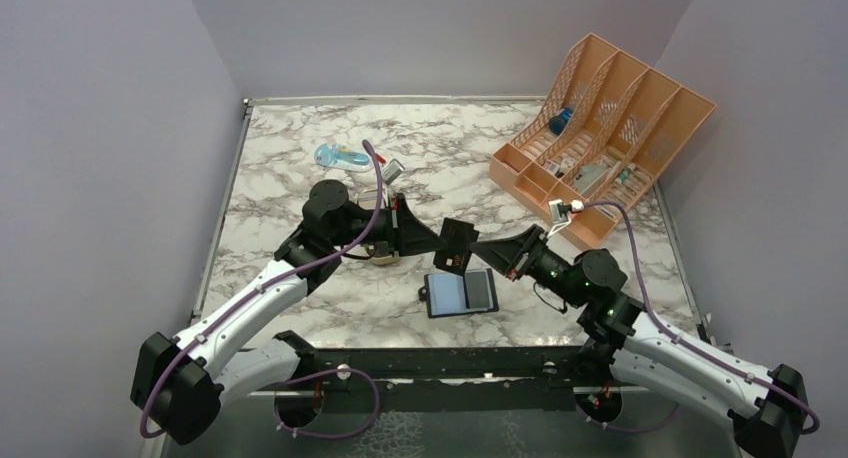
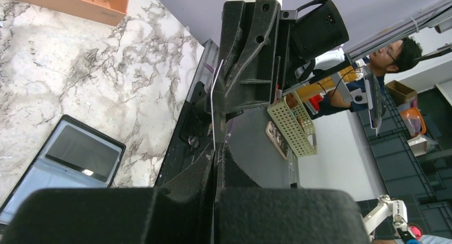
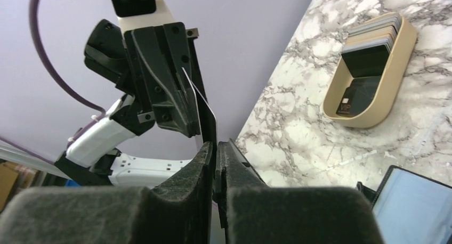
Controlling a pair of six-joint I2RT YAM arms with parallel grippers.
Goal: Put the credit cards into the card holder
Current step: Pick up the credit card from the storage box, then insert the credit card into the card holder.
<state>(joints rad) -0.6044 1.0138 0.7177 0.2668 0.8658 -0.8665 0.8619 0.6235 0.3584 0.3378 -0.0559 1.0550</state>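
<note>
Where the two arms meet in the air, the right gripper [image 3: 215, 148] is pinched onto the near side of a single credit card [image 3: 209, 124]. The left gripper [image 2: 215, 157], facing it tip to tip, is clamped onto the card's far side. The card's length appears to run crosswise to the line between the grippers; its dark face shows to the overhead camera and only a thin pale edge to the left wrist camera. Below the grippers, toward the arm bases, the card holder [image 1: 461, 293] lies open and flat on the table [image 1: 300, 178], blue-grey inner faces up. Behind the left gripper, partly under its arm, a beige tray [image 3: 397, 73] holds more credit cards [image 3: 373, 33] standing in a row. Out past the right gripper, an orange desk organiser [image 1: 610, 128] sits at the table's far corner. The table is white marble with grey veins, closed in by pale lilac walls [image 1: 430, 28].
</note>
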